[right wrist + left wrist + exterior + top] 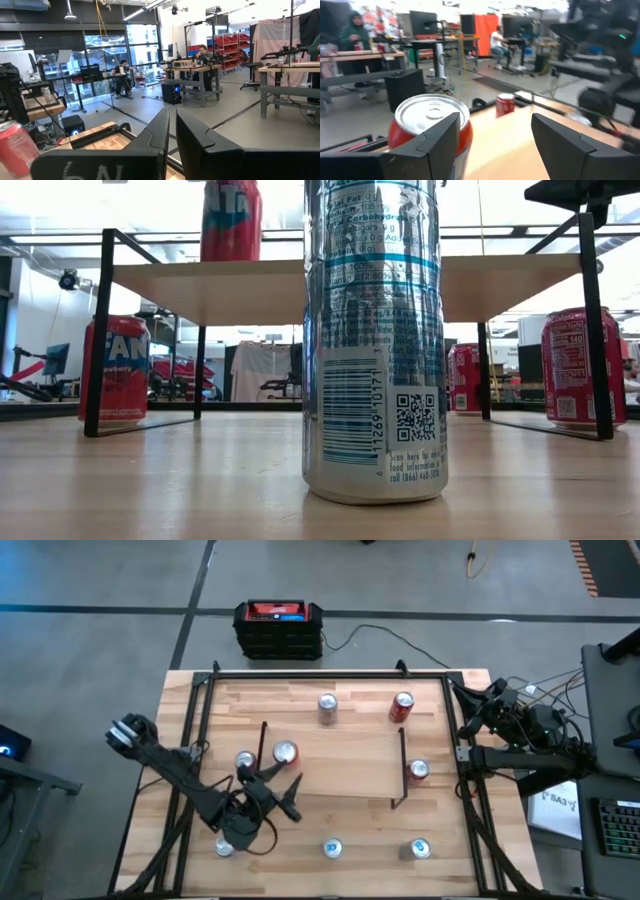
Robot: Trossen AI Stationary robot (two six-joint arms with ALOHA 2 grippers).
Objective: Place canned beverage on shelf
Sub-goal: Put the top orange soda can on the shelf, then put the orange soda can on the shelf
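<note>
Red and silver cans stand all over the wooden desk (330,825). In the middle of the high view sits the shelf (345,765), a small light board on thin black legs.

One red can (285,752) already stands on the shelf, at its left end. In the low view this can shows on top of the board at the upper left, so that part of the job looks done. I think the job is about finished for this can.

The left tool (275,790) is just below the left end of the shelf in the high view, close to the red can. Its two dark fingers (437,142) are spread apart and hold nothing. In the left wrist view the can sits right by one finger, not squeezed between the two, so the tool has let go. What is left, I think, is for the left arm to pull away without knocking the can over.

The right tool (172,145) waits far off at the right edge of the desk, up near the top right corner. Its fingers are pressed together and empty.

Other cans are not on the shelf. A red can (245,761) stands just left of the shelf. A red one (418,771) stands at the right end by the leg. Two more, one silver (327,706) and one red (402,706), stand above the shelf in the high view, and three silver ones (331,849) stand along the bottom. If more cans must go up, they are waiting.
</note>
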